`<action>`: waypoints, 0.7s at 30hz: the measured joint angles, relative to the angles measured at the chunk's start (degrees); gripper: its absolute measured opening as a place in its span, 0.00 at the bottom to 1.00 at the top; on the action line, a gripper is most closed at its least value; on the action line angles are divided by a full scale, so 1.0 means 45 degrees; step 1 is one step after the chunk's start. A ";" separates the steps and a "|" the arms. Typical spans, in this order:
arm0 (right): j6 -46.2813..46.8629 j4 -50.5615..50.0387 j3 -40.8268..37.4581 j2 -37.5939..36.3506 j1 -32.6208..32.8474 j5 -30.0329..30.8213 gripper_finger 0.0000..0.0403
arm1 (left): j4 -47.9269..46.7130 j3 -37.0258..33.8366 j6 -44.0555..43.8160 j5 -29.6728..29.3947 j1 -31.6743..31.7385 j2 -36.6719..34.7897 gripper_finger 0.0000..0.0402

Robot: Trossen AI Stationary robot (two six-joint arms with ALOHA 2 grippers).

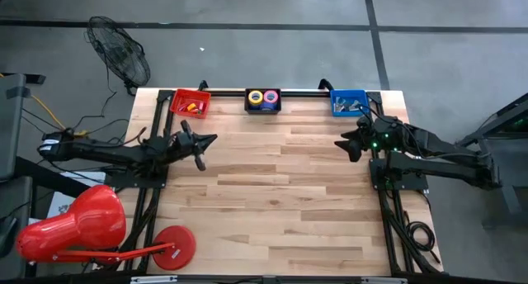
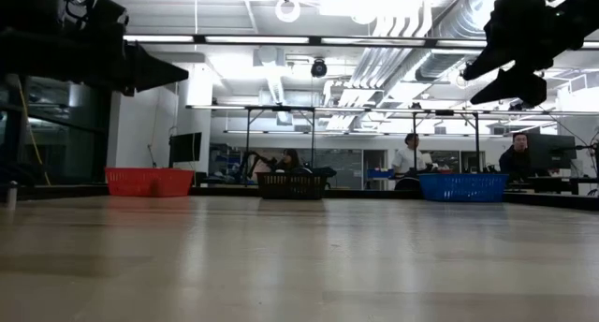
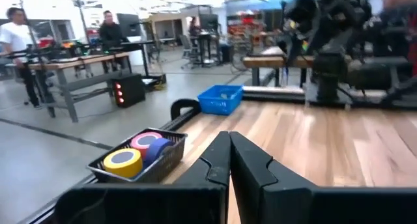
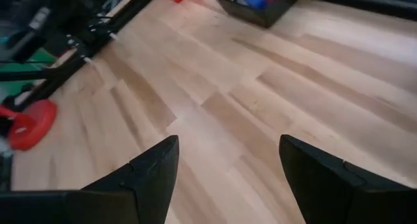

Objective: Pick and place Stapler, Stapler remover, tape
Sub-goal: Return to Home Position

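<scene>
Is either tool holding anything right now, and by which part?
Nothing is held. The left tool is shut on nothing; the right tool is open and empty. The tape rolls lie in the black bin.

I see open wood on the bench [image 1: 272,201], middle and near edge. In the way: red bin [image 1: 190,103], black bin [image 1: 263,100] and blue bin [image 1: 348,102] along the far edge, left gripper [image 1: 205,148] by the left edge, right gripper [image 1: 346,145] by the right.
</scene>
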 joint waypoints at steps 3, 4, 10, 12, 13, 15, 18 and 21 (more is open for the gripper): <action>-0.0500 0.0373 0.0000 -0.0124 0.0080 -0.0827 0.64 | -0.1120 0.0000 0.0128 0.0065 0.0003 -0.0815 0.01; -0.0803 0.0506 0.0000 -0.0212 0.0109 -0.1116 0.64 | -0.1501 -0.0005 0.0161 0.0014 0.0003 -0.1114 0.01; -0.2253 0.1283 0.0000 -0.1563 0.0223 -0.1534 0.64 | -0.4149 -0.0010 0.0066 -0.0004 0.0003 -0.3481 0.01; -0.2525 0.1226 0.0000 -0.2211 0.0223 -0.1452 0.64 | -0.5074 -0.0012 -0.0166 0.0113 0.0003 -0.4363 0.01; -0.2594 0.1189 0.0000 -0.2516 0.0223 -0.1423 0.64 | -0.5484 -0.0015 -0.0270 0.0247 0.0003 -0.4795 0.01; -0.2624 0.1145 0.0000 -0.3106 0.0223 -0.1274 0.64 | -0.6294 -0.0016 -0.0427 0.0329 0.0003 -0.5695 0.01; -0.2583 0.2888 -0.0479 -0.3811 0.0223 -0.0741 0.64 | -0.7483 -0.0024 -0.0460 0.0208 0.0007 -0.6886 0.01; -0.2620 0.6678 -0.2087 -0.4133 0.0218 -0.1318 0.64 | -0.7993 -0.0024 -0.0449 -0.0013 0.0003 -0.7657 0.01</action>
